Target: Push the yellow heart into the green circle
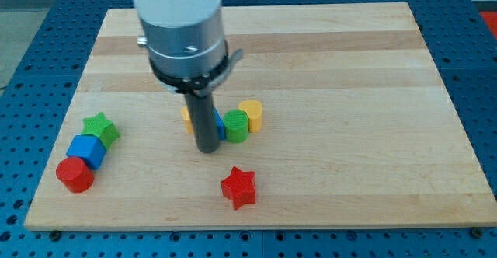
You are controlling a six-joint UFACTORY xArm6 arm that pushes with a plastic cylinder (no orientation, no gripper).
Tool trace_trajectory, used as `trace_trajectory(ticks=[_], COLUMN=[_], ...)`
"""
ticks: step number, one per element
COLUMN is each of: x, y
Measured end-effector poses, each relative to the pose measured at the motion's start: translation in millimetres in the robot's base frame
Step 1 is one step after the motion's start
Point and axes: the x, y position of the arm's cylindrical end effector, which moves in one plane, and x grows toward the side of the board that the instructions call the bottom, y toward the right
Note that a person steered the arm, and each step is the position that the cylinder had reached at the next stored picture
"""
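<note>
1. Arm body enters from the view's top, cut off by the frame edge; only the grey-white housing, dark collar and rod show.
2. My tip (207,150) rests on the wooden board (349,95). No jaws on this rod, so nothing is held, and open or closed does not apply.
3. Rod hides much of the small cluster behind it. A sliver of blue block (221,128) shows just on the view's right of the rod, shape not readable. A sliver of yellow block (187,119) shows on the view's left of the rod, also shape unclear.
4. Green circle (237,126) sits just to the view's right of my tip and slightly above, against the blue sliver.
5. Yellow heart (251,114) lies further right and above my tip, touching the green circle on its upper right side. Heart outline only partly legible from this angle.
6. Red star (238,187) lies below and right of my tip, apart from the cluster.
7. Well to the view's left of my tip: green star (100,128), blue cube (86,150), red cylinder (74,175), touching in a diagonal run toward the board's lower left corner.
8. Blue perforated table (23,64) surrounds the board.
</note>
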Motion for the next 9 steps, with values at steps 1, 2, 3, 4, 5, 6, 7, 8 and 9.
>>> trace_trajectory(ticks=[1, 2, 3, 4, 5, 6, 7, 8, 9], x=[-26, -60, -11, 9, -18, -52, -27, 15, 22], y=[5, 11, -17, -70, -75, -23, -8, -13, 45])
